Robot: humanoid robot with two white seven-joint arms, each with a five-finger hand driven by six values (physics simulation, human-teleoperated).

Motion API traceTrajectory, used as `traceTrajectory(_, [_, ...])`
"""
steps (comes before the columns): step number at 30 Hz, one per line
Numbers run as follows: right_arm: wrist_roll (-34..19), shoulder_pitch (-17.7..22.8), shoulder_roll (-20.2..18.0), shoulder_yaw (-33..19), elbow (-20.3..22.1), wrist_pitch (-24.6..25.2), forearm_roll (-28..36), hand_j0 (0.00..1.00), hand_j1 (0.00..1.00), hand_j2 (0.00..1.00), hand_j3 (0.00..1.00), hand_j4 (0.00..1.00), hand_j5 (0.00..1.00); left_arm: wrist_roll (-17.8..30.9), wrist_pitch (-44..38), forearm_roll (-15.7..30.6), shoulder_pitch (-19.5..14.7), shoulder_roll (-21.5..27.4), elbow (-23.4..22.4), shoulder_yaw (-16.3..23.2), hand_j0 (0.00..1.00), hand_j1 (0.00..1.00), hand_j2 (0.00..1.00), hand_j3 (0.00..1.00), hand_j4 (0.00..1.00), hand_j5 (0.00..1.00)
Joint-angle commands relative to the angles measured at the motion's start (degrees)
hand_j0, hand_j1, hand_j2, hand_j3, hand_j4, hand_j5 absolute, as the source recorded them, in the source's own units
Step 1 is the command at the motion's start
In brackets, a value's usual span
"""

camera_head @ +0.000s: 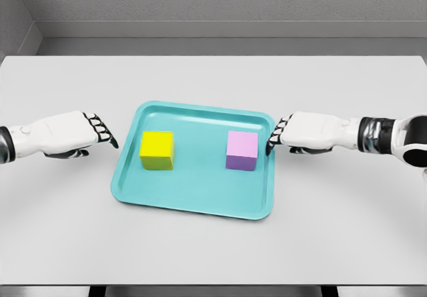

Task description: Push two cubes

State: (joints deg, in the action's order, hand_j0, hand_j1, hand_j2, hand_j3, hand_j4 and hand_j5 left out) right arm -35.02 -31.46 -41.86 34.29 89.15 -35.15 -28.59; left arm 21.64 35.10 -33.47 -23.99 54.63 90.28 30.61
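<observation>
- You are looking down at a teal tray (pixel 193 203) lying mid-table on a white table (pixel 213 257), with bare surface all around it.
- A yellow cube (pixel 157 150) is sitting in the tray's left half, and a pink cube (pixel 241 150) in its right half, well apart.
- Your left hand (pixel 73 133) is reaching in flat, fingers extended together, just outside the left rim, holding nothing.
- Your right hand (pixel 303 133) is mirroring it, fingertips (pixel 275 140) at the right rim, near the pink cube, holding nothing.

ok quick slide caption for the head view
Left hand and right hand flank a teal tray holding a yellow cube and pink cube.
</observation>
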Motion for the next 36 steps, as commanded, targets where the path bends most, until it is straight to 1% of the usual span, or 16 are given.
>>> traceTrajectory(1, [0.02,0.00,0.29,-0.02,0.06,0.15,0.29,0.63,0.63,0.63,0.63,0.63,0.63,0.07,-0.10,0.16,0.00,-0.05,0.07,-0.03,0.72,0.72,0.72,0.72,0.72,0.72])
traceTrajectory(3, [0.02,0.00,1.08,-0.02,0.06,0.15,0.29,0.63,0.63,0.63,0.63,0.63,0.63,0.95,-0.10,0.25,-0.09,-0.40,0.07,-0.03,0.71,0.71,0.71,0.71,0.71,0.71])
traceTrajectory(5, [0.02,0.00,1.16,-0.02,0.06,0.15,0.29,0.63,0.63,0.63,0.63,0.63,0.63,1.03,-0.10,0.25,-0.09,-0.75,0.07,-0.03,0.71,0.71,0.71,0.71,0.71,0.71])
traceTrajectory(7, [0.02,0.00,2.31,-0.02,-0.12,0.15,0.11,0.63,0.63,0.63,0.63,0.63,0.63,1.04,-0.10,0.16,-0.09,-1.45,0.07,-0.03,0.71,0.71,0.71,0.71,0.71,0.71])
traceTrajectory(10, [0.02,0.09,3.01,-0.02,-0.47,0.15,-0.41,0.63,0.63,0.63,0.63,0.63,0.63,1.04,-0.10,0.25,-0.18,-1.89,0.16,-0.03,0.71,0.71,0.71,0.71,0.71,0.71])
traceTrajectory(13, [0.02,0.00,3.10,-0.02,-0.47,0.15,-0.41,0.63,0.63,0.63,0.63,0.63,0.63,1.04,-0.10,0.25,-0.18,-2.24,0.07,0.06,0.72,0.72,0.72,0.72,0.72,0.72])
traceTrajectory(15, [0.02,0.00,4.24,-0.02,-0.56,0.15,-0.76,0.63,0.63,0.63,0.63,0.63,0.63,1.04,-0.10,0.25,-0.18,-2.68,0.16,0.06,0.71,0.71,0.71,0.71,0.71,0.71])
traceTrajectory(21, [0.02,0.09,4.77,-0.10,-0.56,0.15,-0.85,0.63,0.63,0.63,0.63,0.63,0.63,1.12,-0.10,0.25,-0.26,-3.12,0.68,0.06,0.71,0.71,0.71,0.71,0.71,0.71])
traceTrajectory(23, [0.02,0.09,4.94,-0.19,-0.56,0.15,-0.76,0.63,0.63,0.63,0.63,0.63,0.63,1.12,-0.10,0.16,-0.26,-4.26,0.86,0.06,0.71,0.71,0.71,0.71,0.71,0.71])
traceTrajectory(24, [0.02,0.09,5.12,-0.28,-0.47,0.15,-0.59,0.63,0.63,0.63,0.63,0.63,0.63,1.91,-0.10,0.25,-0.35,-4.35,0.95,0.06,0.71,0.71,0.71,0.71,0.71,0.71])
traceTrajectory(30, [0.02,0.09,5.12,-0.81,-0.20,0.15,-0.15,0.63,0.63,0.63,0.63,0.63,0.63,2.00,-0.10,0.25,-0.26,-5.14,1.12,0.15,0.71,0.71,0.71,0.71,0.71,0.71])
traceTrajectory(36, [1.18,0.17,5.73,-0.72,-0.20,0.15,-0.15,0.63,0.63,0.63,0.63,0.63,0.63,2.09,-0.10,0.16,-0.26,-5.58,1.83,0.06,0.71,0.71,0.71,0.71,0.71,0.71])
